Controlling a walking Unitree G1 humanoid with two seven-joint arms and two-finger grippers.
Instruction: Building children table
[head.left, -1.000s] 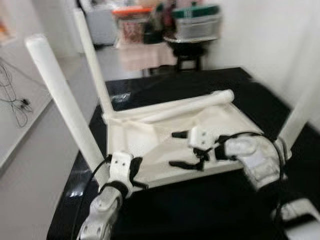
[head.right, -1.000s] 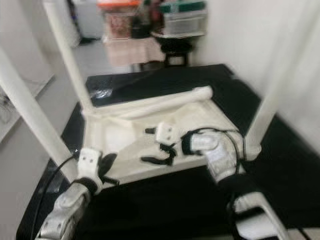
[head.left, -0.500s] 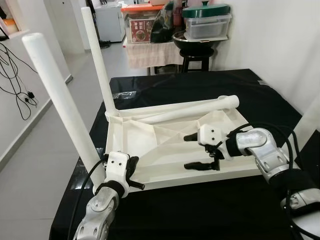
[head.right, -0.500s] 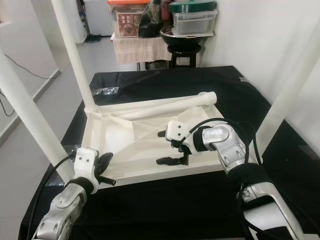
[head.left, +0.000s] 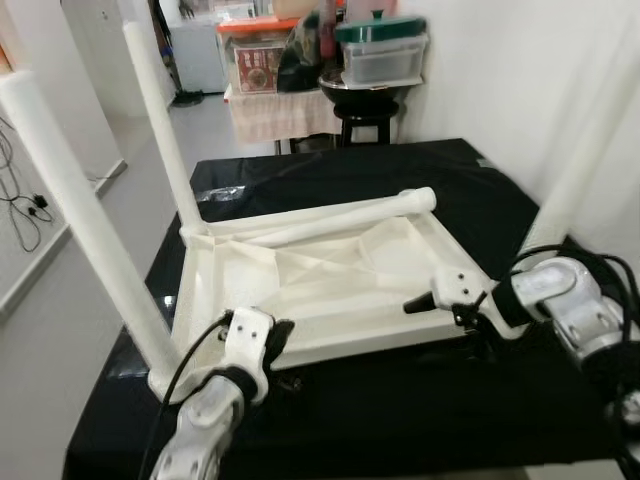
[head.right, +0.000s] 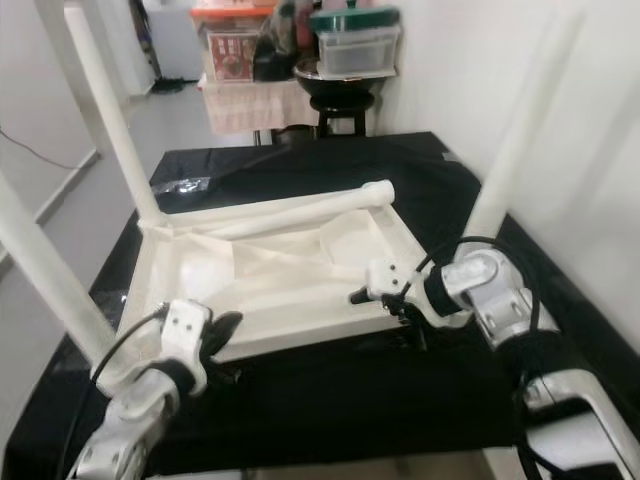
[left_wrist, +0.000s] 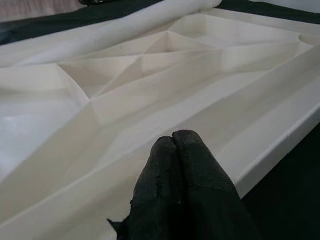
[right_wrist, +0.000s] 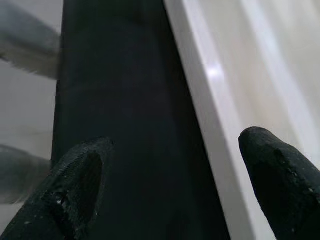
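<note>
1. The near-left leg (head.left: 85, 215) stands upright from the tabletop's corner at about 8 o'clock in the left eye view; the far-left leg (head.left: 158, 125) rises at 11 o'clock.
2. The left gripper (head.left: 262, 345) sits at 7 o'clock against the near edge of the upturned children table top (head.left: 320, 285), which lies underside up on the black desk (head.left: 400, 410). Its fingers (left_wrist: 182, 190) are pressed together, holding nothing, with tips resting on the near rim.
3. A loose fourth leg (head.left: 340, 215) lies flat along the far edge, toward 12 o'clock, one end near the far-right corner.
4. The right gripper (head.left: 445, 315) is at 4 o'clock, at the tabletop's near-right edge. Its fingers (right_wrist: 280, 175) are spread apart, straddling the white rim, gripping nothing yet.
5. A right leg (head.right: 515, 130) stands upright at 2 o'clock.
6. Judging the step: the tabletop probably needs steadying or shifting before the lying leg goes in. To do it well, close the right fingers squarely on the rim, keep the left pressed as a brace, and move slowly so the standing legs do not sway.
</note>
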